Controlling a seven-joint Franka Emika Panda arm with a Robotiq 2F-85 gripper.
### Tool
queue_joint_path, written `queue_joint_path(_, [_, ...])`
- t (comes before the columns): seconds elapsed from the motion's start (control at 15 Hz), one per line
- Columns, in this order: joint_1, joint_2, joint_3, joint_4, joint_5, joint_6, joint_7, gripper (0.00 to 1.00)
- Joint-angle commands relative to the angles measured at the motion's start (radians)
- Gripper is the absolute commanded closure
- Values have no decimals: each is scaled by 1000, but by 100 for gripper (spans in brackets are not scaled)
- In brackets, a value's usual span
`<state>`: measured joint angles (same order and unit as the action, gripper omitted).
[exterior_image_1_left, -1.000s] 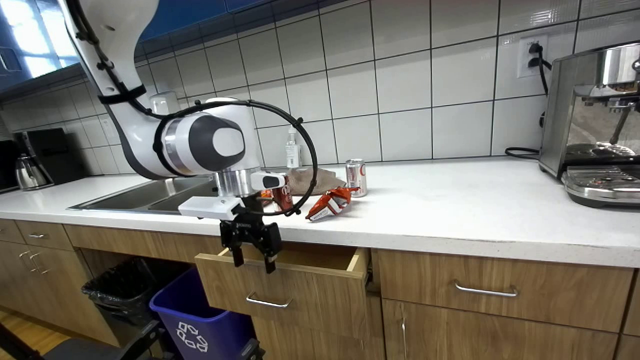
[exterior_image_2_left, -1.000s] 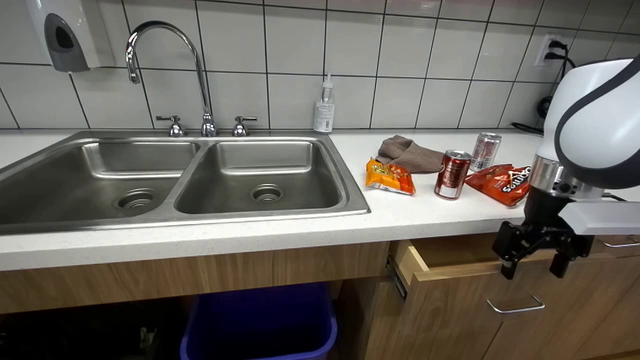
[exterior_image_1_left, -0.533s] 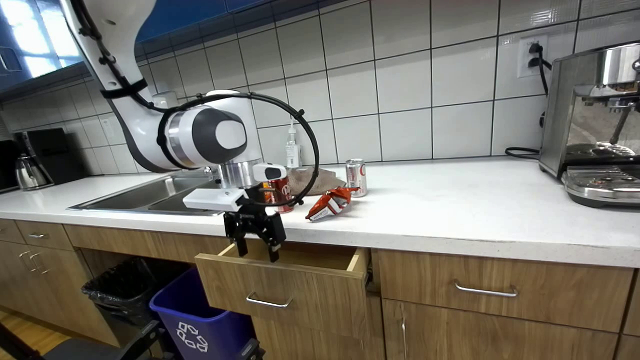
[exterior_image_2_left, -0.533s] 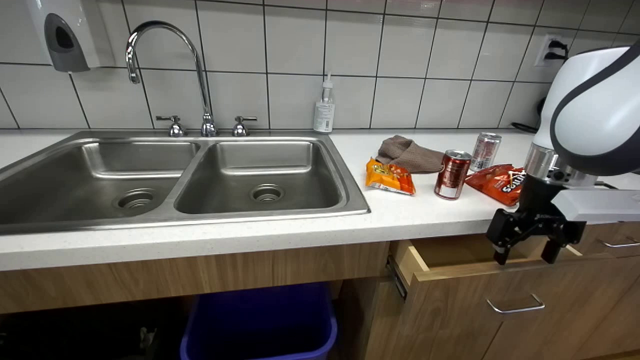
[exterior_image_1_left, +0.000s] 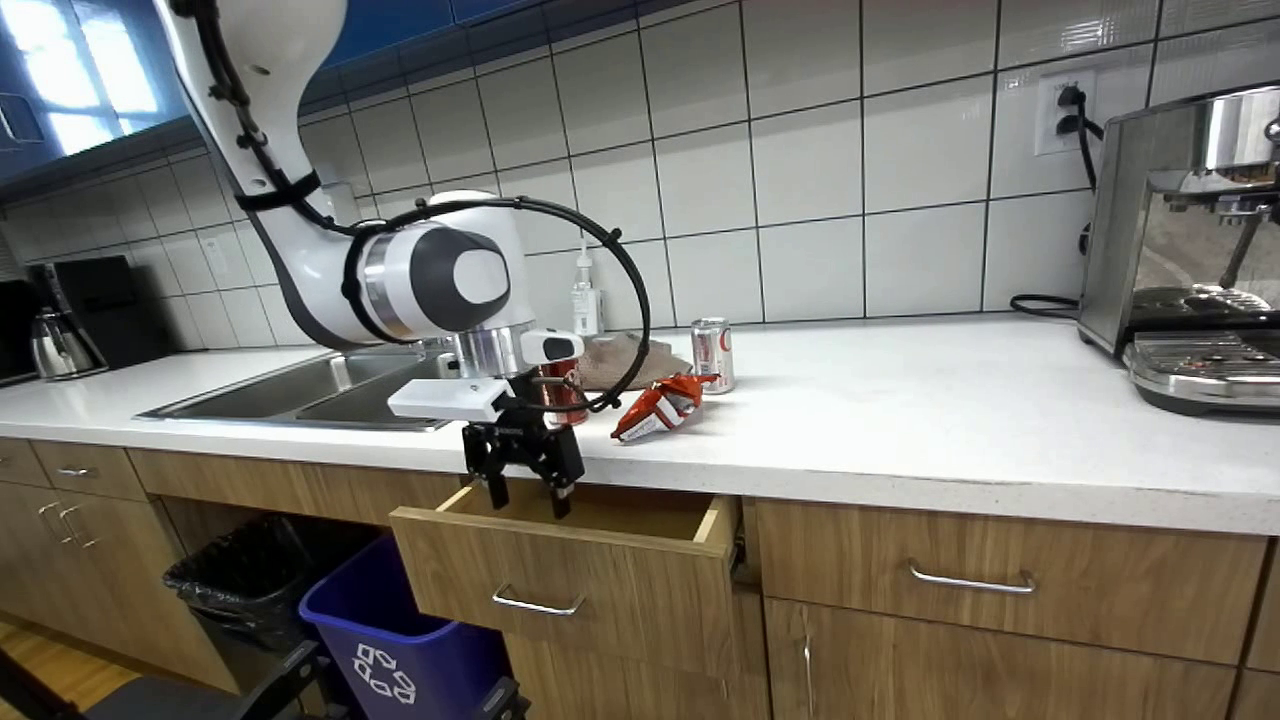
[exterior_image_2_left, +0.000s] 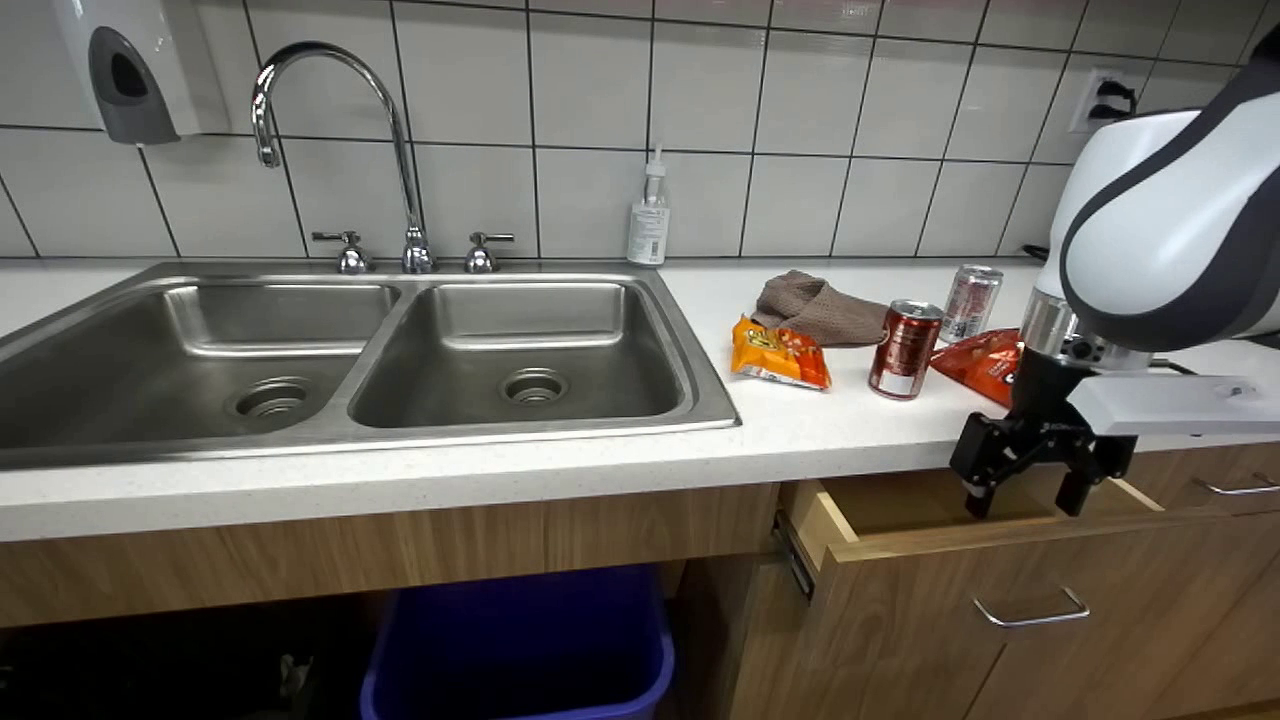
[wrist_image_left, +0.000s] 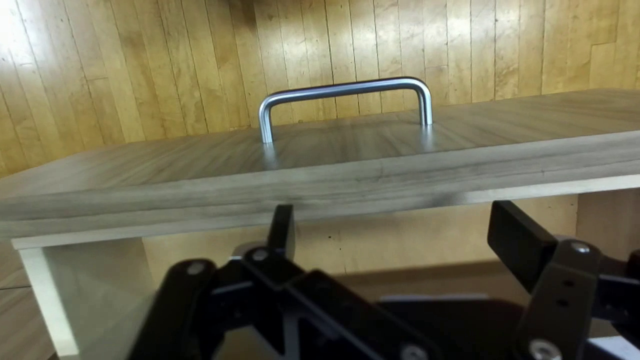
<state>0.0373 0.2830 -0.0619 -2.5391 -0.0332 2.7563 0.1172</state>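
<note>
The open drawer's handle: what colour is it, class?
The drawer handle is shiny silver; it shows best in the wrist view.

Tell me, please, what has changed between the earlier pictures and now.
The open claw has shifted upward in both exterior views and inward, over the open drawer; it grasped and released nothing. The drawer, red chip bag, red soda can and silver can stayed put.
</note>
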Motion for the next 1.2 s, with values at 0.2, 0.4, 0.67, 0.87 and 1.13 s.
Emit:
queue_joint_path(0.2, [4, 88, -8, 66, -34, -11, -13, 0])
queue_joint_path(0.4, [6, 94, -12, 68, -42, -16, -12, 0])
queue_joint_path(0.67, [12, 99, -20, 59, -56, -13, -6, 0])
queue_joint_path(0.87, [17, 105, -25, 72, -70, -13, 2, 0])
queue_joint_path(1.13, [28, 103, -29, 87, -87, -23, 4, 0])
